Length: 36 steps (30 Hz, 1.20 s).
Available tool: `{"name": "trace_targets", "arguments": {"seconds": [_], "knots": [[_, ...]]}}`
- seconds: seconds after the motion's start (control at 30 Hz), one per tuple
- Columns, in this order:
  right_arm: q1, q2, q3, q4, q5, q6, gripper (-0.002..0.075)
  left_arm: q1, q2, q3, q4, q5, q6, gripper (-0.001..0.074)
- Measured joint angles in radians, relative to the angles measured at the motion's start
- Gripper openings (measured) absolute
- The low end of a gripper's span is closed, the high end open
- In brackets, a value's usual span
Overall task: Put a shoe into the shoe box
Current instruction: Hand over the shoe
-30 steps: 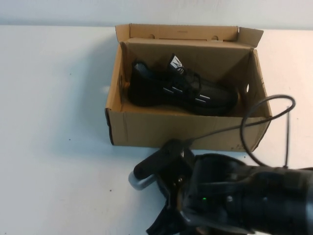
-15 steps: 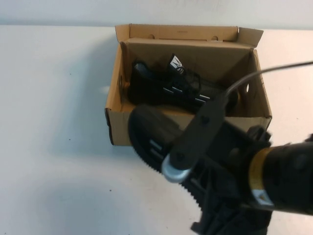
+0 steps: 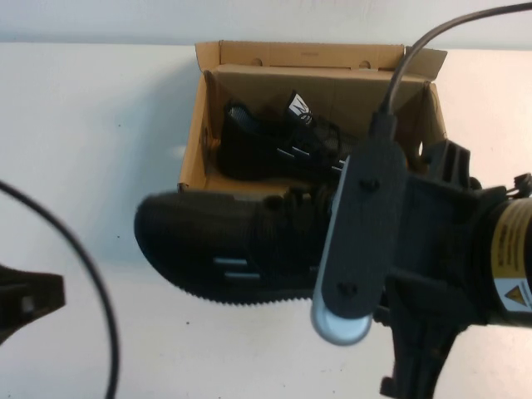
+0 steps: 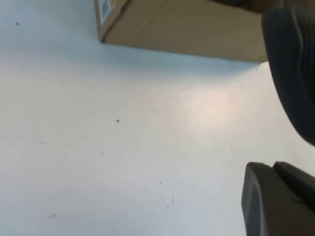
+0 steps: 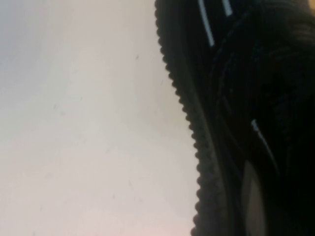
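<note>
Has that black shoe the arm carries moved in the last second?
Yes. The shoe, held by the right gripper, rose into view, now overlapping the shoe box's front wall.

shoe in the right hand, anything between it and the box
No lid blocks it: the box stands open. But another shoe already lies inside, filling much of the floor. The held shoe hangs before the front wall in the shut right hand; left hand moves in from the left, shut.

The black shoe, seen very close, fills the 3 o'clock half, its toothed sole edge running from 12 to 6 o'clock beside the bare white table.
</note>
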Motion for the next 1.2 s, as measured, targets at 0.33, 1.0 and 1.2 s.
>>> {"name": "trace_targets", "arguments": {"seconds": [0.33,1.0,1.2], "knots": [[0.000,0.000,0.000,-0.018,0.136,-0.068,-0.0008,0.038,0.306,0.000,-0.190,-0.007,0.303,-0.0004],[0.000,-0.096,0.017,0.010,0.188,-0.073,-0.0008,0.256,0.466,0.001,-0.619,0.158,0.675,0.0213],[0.000,-0.096,0.017,0.014,0.188,-0.073,-0.0008,0.237,0.466,0.001,-0.637,0.158,0.579,0.0605]]}}
